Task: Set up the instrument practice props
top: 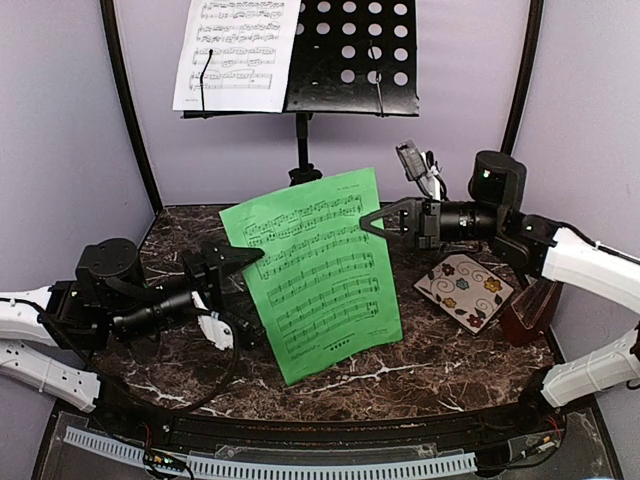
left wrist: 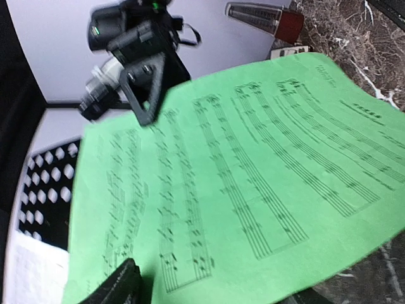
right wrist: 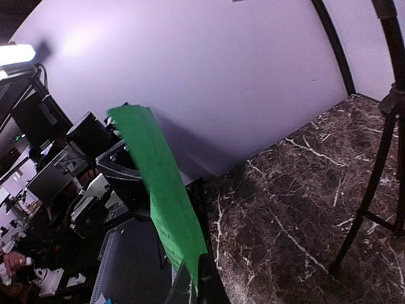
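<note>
The green music sheet (top: 320,280) hangs between my two end effectors.
My left end effector (top: 238,262) is open at its left edge and my right end effector (top: 372,222) is clamped on its upper right edge, over the surface (top: 440,350), nearer than the black music stand (top: 350,60) holding the white music sheet (top: 235,50). Light, limp paper, I judge: grip the margins and keep it taut, or it sags and creases.

Soft, even light, sharp from above; the left wrist view blurs the green sheet (left wrist: 240,177), the right wrist view bows at its edges, a lamp (right wrist: 16,54) glaring upper left.
</note>
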